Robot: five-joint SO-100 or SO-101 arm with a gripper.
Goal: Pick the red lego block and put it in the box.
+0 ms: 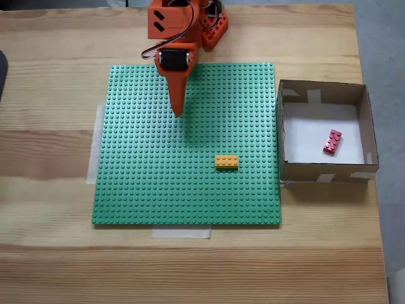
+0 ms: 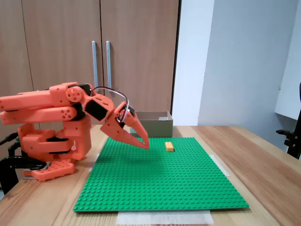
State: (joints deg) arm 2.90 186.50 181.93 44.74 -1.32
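Note:
The red lego block (image 1: 333,142) lies on the white floor of the brown cardboard box (image 1: 365,130), toward its right side; in the side-on fixed view the box (image 2: 153,123) shows behind the arm and the block is hidden by its wall. My orange gripper (image 1: 178,111) hangs over the upper middle of the green baseplate (image 1: 158,183), far left of the box, its fingers together and holding nothing. From the side the gripper (image 2: 145,144) points down, just above the plate.
An orange-yellow brick (image 1: 226,162) sits on the baseplate, right of centre, also seen from the side as the brick (image 2: 169,146). The arm's base (image 2: 51,150) stands at the plate's far edge. Tape strips hold the plate on the wooden table (image 1: 50,253).

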